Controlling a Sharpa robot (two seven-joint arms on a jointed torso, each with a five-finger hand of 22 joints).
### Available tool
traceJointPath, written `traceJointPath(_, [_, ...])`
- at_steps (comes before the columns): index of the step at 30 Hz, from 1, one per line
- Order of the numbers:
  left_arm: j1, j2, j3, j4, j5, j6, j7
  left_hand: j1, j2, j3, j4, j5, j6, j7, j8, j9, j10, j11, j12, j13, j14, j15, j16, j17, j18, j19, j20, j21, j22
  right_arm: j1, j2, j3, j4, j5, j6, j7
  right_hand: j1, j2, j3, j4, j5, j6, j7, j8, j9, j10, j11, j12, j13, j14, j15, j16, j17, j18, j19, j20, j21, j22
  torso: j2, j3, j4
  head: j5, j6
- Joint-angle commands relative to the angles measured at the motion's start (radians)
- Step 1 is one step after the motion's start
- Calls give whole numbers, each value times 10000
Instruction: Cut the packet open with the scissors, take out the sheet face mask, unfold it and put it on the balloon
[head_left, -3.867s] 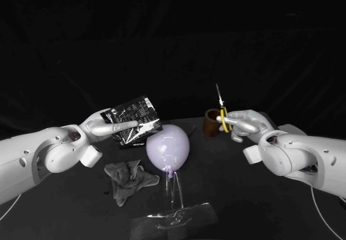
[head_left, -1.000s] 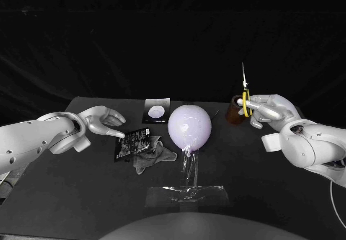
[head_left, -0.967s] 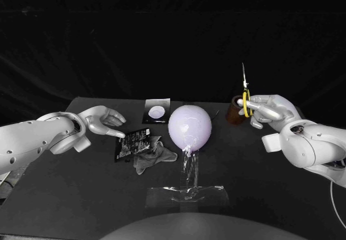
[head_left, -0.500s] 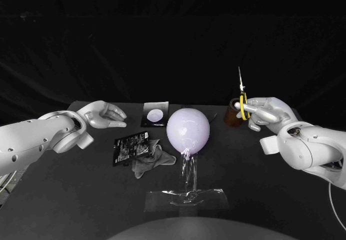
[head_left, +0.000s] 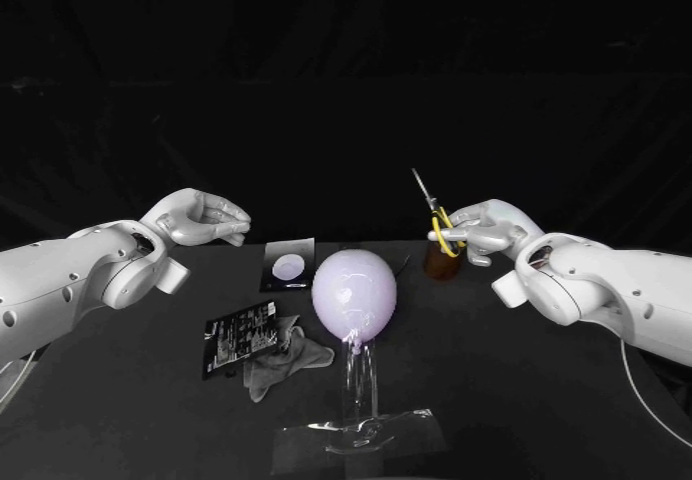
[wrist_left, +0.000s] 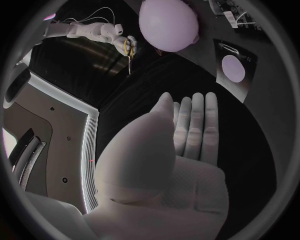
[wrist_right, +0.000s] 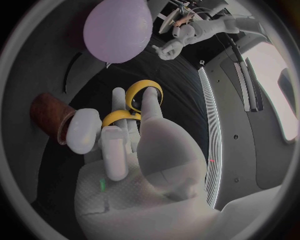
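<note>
The black packet (head_left: 238, 336) lies flat on the table, partly on a grey cloth (head_left: 283, 360). The pale purple balloon (head_left: 355, 293) stands upright on a clear stand (head_left: 355, 432); it also shows as the balloon (wrist_left: 167, 22) and the balloon (wrist_right: 117, 30). My left hand (head_left: 202, 218) hovers above and behind the packet, fingers curled in, holding nothing. My right hand (head_left: 485, 231) grips the yellow-handled scissors (head_left: 438, 226), blades tilted up towards the balloon. The scissors' handles (wrist_right: 140, 98) sit round my fingers.
A brown cup (head_left: 441, 262) stands just below the scissors, right of the balloon, and shows as the cup (wrist_right: 50, 118). A dark card with a white oval (head_left: 290, 267) lies behind the balloon on the left, also the card (wrist_left: 236, 70).
My left hand has moved away from the packet and curled its fingers. The scissors' blades have tipped from upright to leaning towards the balloon. The camera has shifted.
</note>
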Motion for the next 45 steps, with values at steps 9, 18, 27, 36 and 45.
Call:
traceJointPath(9, [611,863,59,-1035,1044,793,182,-51,-124,809,3,-16,652,-69,-500,-486,709,-120,-588,-25,288,-41,-444,-149,-14,-391,64,129,91,953,1724,-8,-2322,-5474,620,-2237,709,609,814,-880,30,587,-508,690,98,1577,-1498,319,79,849,-453,91,1152,-27,246,-3,293,242,3,-10,-21,-320,592])
traceJointPath(18, [1240,1739,80,-2063,741,859,307,-813,-448,1002,29,-25,452,66,-918,-753,473,82,-1130,-44,-31,170,-938,-314,-75,-758,251,-58,-10,1291,3217,-72,-3802,-9390,1064,-2828,640,606,793,-896,29,670,-529,709,130,1644,-1514,361,160,870,-466,117,1266,-74,376,-12,491,411,-7,-23,-8,-469,737])
traceJointPath(27, [1572,2865,100,-2955,-442,531,430,-2337,-752,196,-11,-26,-81,369,-1422,-1006,-637,473,-1251,-28,-1202,653,-1904,-664,-203,-1883,766,-1052,-574,1307,4466,-208,-4572,-12494,1855,-3448,626,604,788,-901,31,687,-536,712,137,1652,-1516,365,175,870,-471,118,1268,-102,443,-15,606,507,21,-16,-1,-341,870])
traceJointPath(36, [1598,3914,116,-3864,-1492,282,544,-2432,-706,-526,4,-20,-480,535,-1669,-1101,-1367,713,-1283,-27,-2070,964,-2604,-1021,-589,-2464,812,-1652,-942,1167,5193,-247,-4982,-13665,1937,-3763,607,604,782,-897,30,704,-539,714,142,1657,-1515,364,184,874,-474,124,1294,-121,489,-17,683,572,27,-14,-13,-150,901])
traceJointPath(45, [1502,4762,120,-4290,-2938,654,198,-2238,-698,-691,-27,-20,-624,564,-1753,-1128,-1599,765,-1283,-28,-2121,1007,-2706,-1098,-671,-2481,808,-1755,-1001,1121,5662,-252,-4848,-14305,1776,-3938,600,602,779,-896,31,711,-540,716,144,1659,-1515,364,188,874,-475,124,1295,-129,508,-18,714,599,-1,-20,-1,-52,812])
